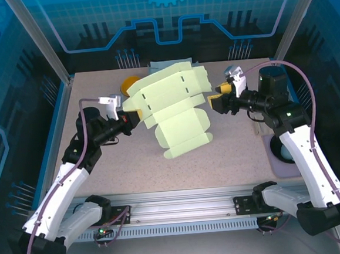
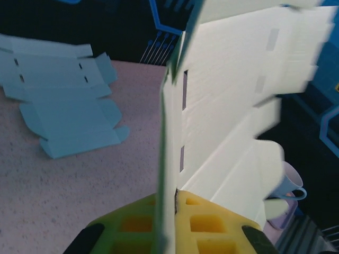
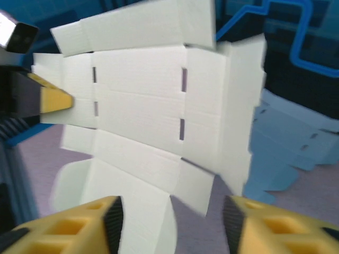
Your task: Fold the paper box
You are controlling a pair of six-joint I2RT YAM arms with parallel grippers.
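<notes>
Items counted: two tools, two paper blanks, one cup, one round yellow object.

1. Left tool [image 1: 134, 118]: pressed together on the left edge of the paper box [image 1: 177, 106]. In the left wrist view the sheet's edge runs straight down between the two yellow fingers [image 2: 212, 222], which pinch it.

2. Right tool [image 1: 217, 99]: spread. In the right wrist view its two yellow fingers [image 3: 74, 227] stand wide apart, with the lower flaps of the box in the gap ahead of them. Contact with the sheet cannot be confirmed.

3. Paper box: one pale green blank, unfolded, with slots and flaps visible. It hangs tilted above the worktop [image 1: 102, 167], between the two tools, held at the left tool and just beside the right tool.

4. Second blank [image 1: 171, 64]: one pale blue sheet lying flat on the worktop, beyond both tools and behind the green box.

5. Round yellow object [image 1: 132, 81]: one, on the worktop beyond the left tool, partly hidden by the box.

6. Cup [image 1: 282, 149]: one, at the worktop's right edge, nearer the bases than the right tool.
</notes>
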